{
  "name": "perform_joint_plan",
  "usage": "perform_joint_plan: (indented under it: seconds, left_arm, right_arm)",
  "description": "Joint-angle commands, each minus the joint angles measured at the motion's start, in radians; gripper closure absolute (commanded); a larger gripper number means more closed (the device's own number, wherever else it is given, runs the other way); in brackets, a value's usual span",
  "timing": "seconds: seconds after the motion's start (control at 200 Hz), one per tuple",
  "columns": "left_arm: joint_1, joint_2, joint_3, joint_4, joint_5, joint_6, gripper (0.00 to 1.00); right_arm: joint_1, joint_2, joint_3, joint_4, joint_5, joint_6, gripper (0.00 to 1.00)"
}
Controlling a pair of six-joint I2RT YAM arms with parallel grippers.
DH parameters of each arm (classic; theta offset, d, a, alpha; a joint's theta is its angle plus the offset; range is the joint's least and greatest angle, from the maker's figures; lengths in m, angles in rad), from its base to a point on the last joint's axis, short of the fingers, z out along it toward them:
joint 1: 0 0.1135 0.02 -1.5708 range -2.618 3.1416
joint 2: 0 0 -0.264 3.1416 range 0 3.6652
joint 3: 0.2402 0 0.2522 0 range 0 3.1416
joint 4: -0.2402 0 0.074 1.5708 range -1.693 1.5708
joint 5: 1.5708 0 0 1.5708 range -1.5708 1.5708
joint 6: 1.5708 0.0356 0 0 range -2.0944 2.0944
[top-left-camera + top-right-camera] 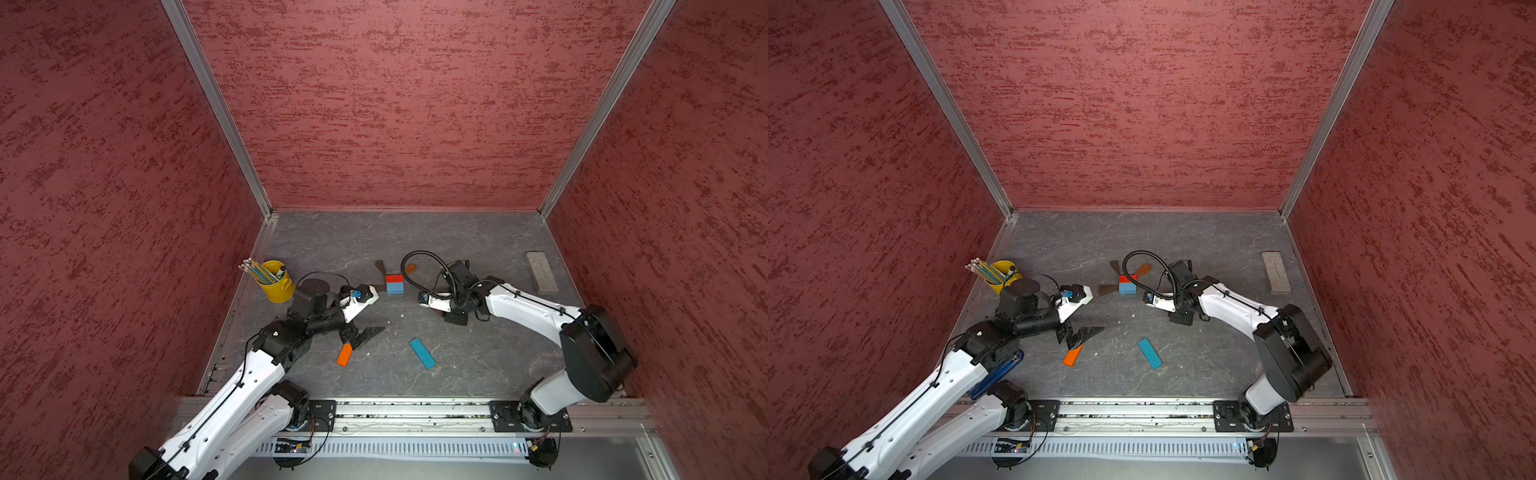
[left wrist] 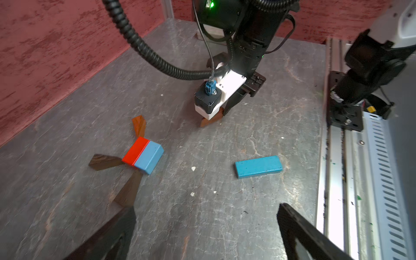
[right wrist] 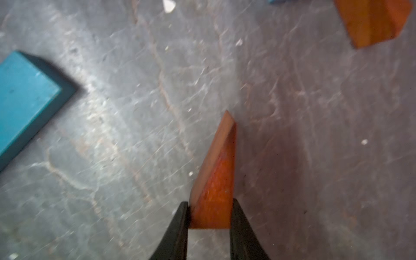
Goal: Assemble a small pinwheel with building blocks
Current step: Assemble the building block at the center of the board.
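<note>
The right gripper (image 3: 209,203) clenched a brown wedge (image 3: 216,171) right of the cube (image 1: 394,284); the left gripper (image 2: 204,211) gaped, released, beside the orange bar (image 1: 344,354).

Red-and-blue cube (image 2: 143,155), teal bar (image 2: 258,166), seemingly orange-brown wedge (image 3: 216,180).

Three wedges (image 1: 1106,289) fan from the red-topped cube (image 1: 1127,284); blue bar (image 1: 1149,353) and orange bar (image 1: 1072,356) lie apart.

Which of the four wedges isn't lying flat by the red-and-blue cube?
The orange-brown wedge, pinched on edge in the right tool; the three loose wedges lie flat, fanned at the red-and-blue cube.
</note>
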Motion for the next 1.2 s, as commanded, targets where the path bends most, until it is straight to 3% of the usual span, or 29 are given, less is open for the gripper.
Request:
perform_joint_plan:
  seconds: [0.0,0.19,1.197]
  left_arm:
    - [0.057,0.016,0.007,0.014,-0.076,-0.050,0.00]
    - [0.127,0.024,0.011,0.023,-0.074,-0.080,0.00]
    - [0.160,0.012,0.015,0.025,-0.083,-0.087,0.00]
  right_arm:
    - [-0.012,0.065,0.073,0.039,-0.014,-0.097,0.72]
    - [-0.022,0.153,0.165,0.046,-0.029,-0.158,0.71]
    - [-0.028,0.358,0.390,-0.068,-0.043,-0.279,0.71]
